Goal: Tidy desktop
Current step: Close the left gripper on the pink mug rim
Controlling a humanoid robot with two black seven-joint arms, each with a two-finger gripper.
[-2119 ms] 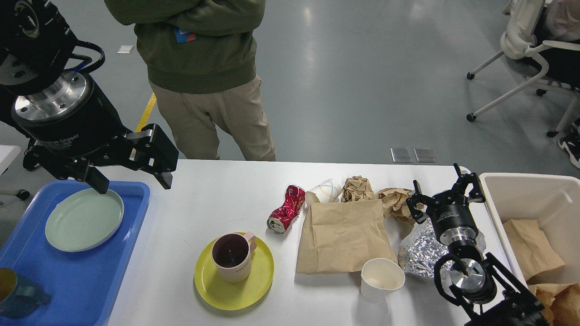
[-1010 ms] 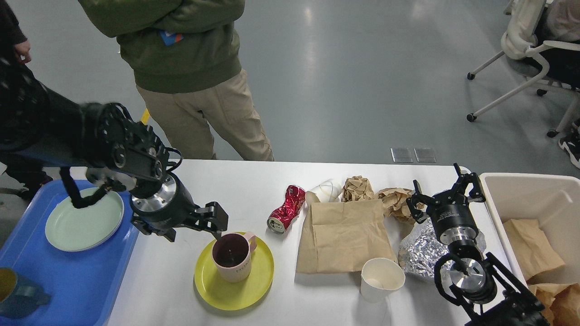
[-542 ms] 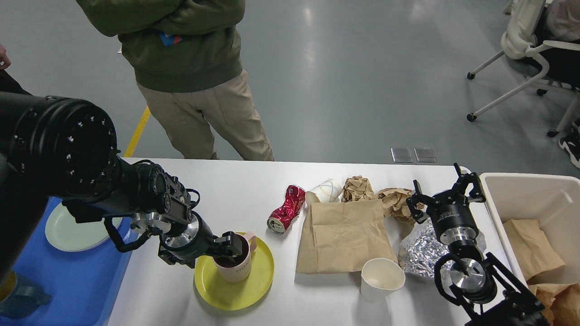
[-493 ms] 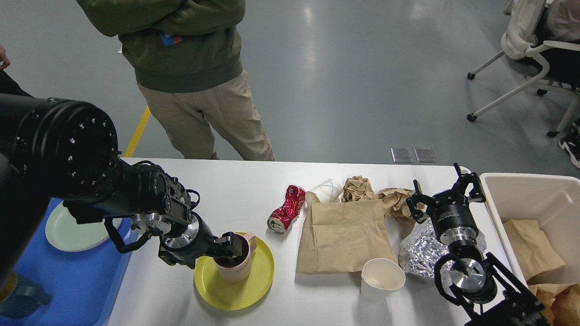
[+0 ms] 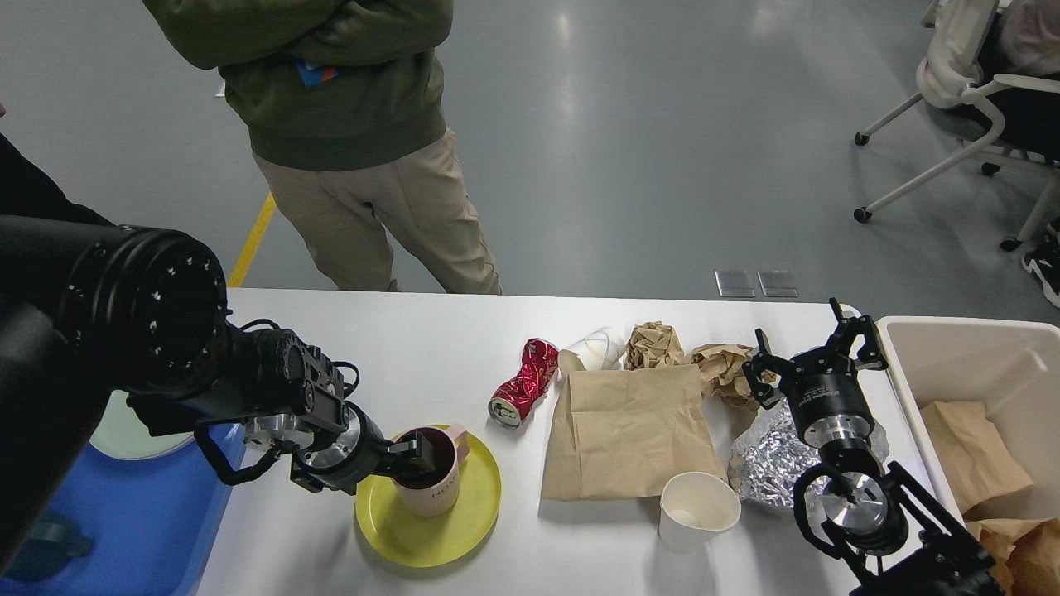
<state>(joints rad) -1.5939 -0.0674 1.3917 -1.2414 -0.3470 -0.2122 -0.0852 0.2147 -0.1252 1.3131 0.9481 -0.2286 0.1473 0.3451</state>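
**Inspector A:** Left hand (image 5: pixel 411 460), position against the earlier pictures?

**Inspector B:** Two seconds back it hung high over the blue tray (image 5: pixel 124 530). It has since swung across and come down to the pink mug (image 5: pixel 431 472). In the last half second it has barely shifted: one finger sits inside the mug's mouth at the near rim. The hand has not closed on the wall: the fingers stand apart.

**Inspector A:** The mug itself?

**Inspector B:** Upright on the yellow plate (image 5: pixel 464 521), in the same place as before, handle pointing away.

**Inspector A:** Right hand (image 5: pixel 807 352)?

**Inspector B:** Unmoved through every picture. Fingers spread apart, holding nothing, poised above the crumpled brown paper (image 5: pixel 716 368) and the foil wad (image 5: pixel 766 463).

**Inspector A:** The desk (image 5: pixel 431 348)?

**Inspector B:** White top spanning the middle of the view, tray at its left end, beige bin (image 5: pixel 952 356) at its right. On it, unchanged: crushed red can (image 5: pixel 523 382), flat paper bag (image 5: pixel 629 430), a white paper cup (image 5: pixel 696 509) standing in front of the bag, another white cup (image 5: pixel 596 348) lying on its side behind it, beside a second brown paper ball (image 5: pixel 654 343).

**Inspector A:** Anything else altered?

**Inspector B:** The left arm now covers most of the green plate (image 5: pixel 124 434) on the tray. The bystander in the green sweatshirt (image 5: pixel 348 91) has shifted slightly.
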